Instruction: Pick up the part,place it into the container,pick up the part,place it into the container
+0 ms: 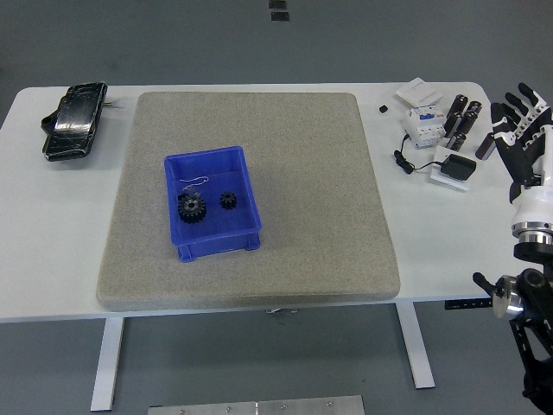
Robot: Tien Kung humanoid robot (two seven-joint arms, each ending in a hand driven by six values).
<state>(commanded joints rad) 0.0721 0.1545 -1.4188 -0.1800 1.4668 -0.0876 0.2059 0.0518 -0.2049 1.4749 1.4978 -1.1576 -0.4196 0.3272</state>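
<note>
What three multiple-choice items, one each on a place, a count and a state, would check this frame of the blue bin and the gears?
1. Where does the blue plastic bin stand?
A. on the grey felt mat
B. on the bare white table
C. on the floor

2. How many black toothed gears lie in the bin?
A. one
B. two
C. four

3. How is the robot's black-and-white right hand?
A. shut on a gear
B. inside the bin
C. open, holding nothing

Key: 1 A, the bin sits left of the mat's middle. 2 B, a larger gear and a smaller gear lie side by side. 3 C, its fingers are spread at the table's right edge.
</note>
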